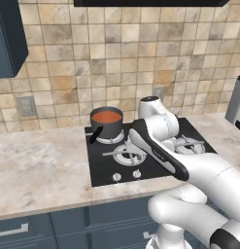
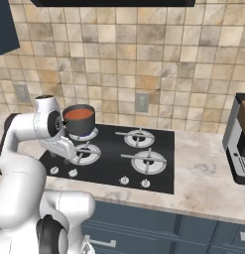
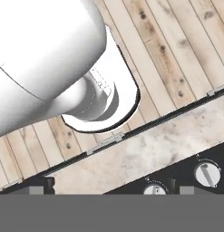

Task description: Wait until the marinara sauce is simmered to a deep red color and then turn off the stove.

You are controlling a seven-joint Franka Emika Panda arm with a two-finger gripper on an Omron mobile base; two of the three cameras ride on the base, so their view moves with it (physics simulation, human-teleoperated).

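Observation:
The marinara sauce (image 1: 106,116) (image 2: 78,114) is a smooth orange-red disc in a small dark grey saucepan (image 1: 107,127) with a black handle. The pan stands on the back left burner of the stove (image 1: 103,170) (image 2: 114,149), a black glass cooktop. Round silver knobs (image 1: 117,177) (image 2: 73,172) (image 3: 207,173) line its front edge. My gripper (image 2: 69,153) hangs over the stove's front left part, above the knobs, apart from the pan. It looks down at the counter edge, its jaws open with nothing between them.
The marble counter (image 1: 39,165) (image 2: 203,173) runs both sides of the stove. A dark appliance (image 2: 238,144) stands at the far right. Wall outlets (image 1: 25,105) (image 2: 141,101) sit on the tiled backsplash. Below the counter edge lie blue drawers (image 1: 24,228) and wooden floor (image 3: 177,45).

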